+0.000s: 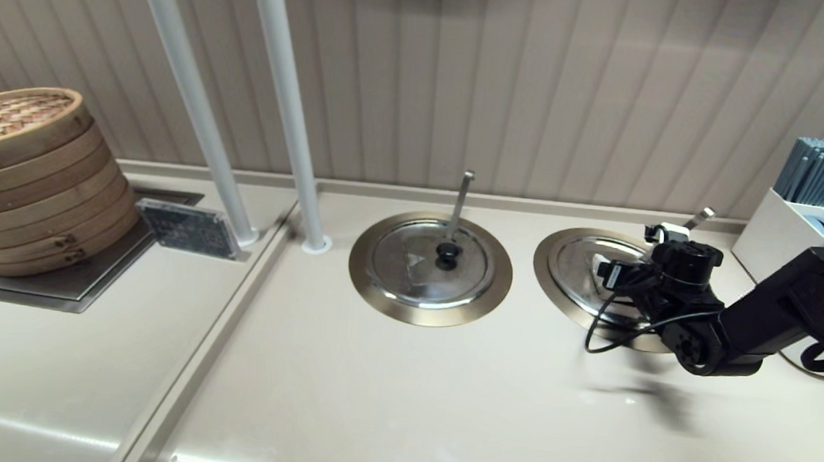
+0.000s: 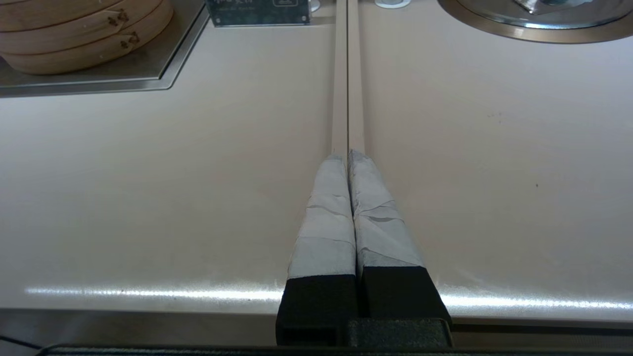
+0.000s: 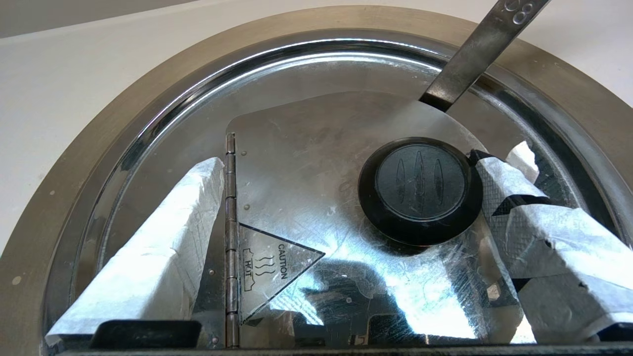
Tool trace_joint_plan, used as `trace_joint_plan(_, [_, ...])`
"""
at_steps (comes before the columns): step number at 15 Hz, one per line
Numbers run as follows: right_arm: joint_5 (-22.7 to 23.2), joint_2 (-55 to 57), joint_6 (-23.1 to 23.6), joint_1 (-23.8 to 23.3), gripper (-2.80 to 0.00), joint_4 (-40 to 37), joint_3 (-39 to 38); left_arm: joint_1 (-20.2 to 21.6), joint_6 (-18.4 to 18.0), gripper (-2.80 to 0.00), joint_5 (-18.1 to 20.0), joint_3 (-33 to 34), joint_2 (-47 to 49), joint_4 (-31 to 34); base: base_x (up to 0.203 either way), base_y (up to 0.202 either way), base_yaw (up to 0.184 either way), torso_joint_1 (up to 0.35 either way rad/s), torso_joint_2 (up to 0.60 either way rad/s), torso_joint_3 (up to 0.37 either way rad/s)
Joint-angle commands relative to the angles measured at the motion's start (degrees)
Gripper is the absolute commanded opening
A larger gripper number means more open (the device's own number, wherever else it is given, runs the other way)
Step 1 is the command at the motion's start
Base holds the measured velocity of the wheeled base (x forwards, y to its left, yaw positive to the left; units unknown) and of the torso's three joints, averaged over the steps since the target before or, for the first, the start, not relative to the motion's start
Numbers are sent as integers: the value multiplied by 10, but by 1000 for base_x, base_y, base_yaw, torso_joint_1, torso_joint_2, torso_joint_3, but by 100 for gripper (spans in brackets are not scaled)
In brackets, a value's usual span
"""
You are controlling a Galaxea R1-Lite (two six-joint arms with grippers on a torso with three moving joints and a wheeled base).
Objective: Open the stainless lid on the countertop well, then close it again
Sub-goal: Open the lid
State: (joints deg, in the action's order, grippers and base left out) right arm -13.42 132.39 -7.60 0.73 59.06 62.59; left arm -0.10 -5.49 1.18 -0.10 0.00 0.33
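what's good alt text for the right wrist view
The right gripper hangs open over the closed stainless lid, its taped fingers either side of the black knob. A slanted ladle handle pokes through across from a hinge and caution triangle.

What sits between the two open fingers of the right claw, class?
In the right wrist view, the black knob of the stainless lid lies between the right claw's fingers, close to one fingertip, across the flap from the hinge.
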Motion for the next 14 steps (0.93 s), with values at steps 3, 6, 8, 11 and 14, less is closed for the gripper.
trace_joint_plan(3, [0,-10,-1,2,0,4,-2,0,-1,-280,0,0,0,0,0,0,0,0,0,0])
trace_joint_plan(6, [-1,-23,-3,9,0,4,-8,0,-1,-280,0,0,0,0,0,0,0,0,0,0])
trace_joint_plan(8, [-1,-28,-3,14,0,4,-13,0,-1,-280,0,0,0,0,0,0,0,0,0,0])
trace_joint_plan(11, [-2,-42,-10,24,0,5,-20,0,-1,-280,0,0,0,0,0,0,0,0,0,0])
trace_joint_plan(14, [-2,-57,-18,36,0,5,-28,0,-1,-280,0,0,0,0,0,0,0,0,0,0])
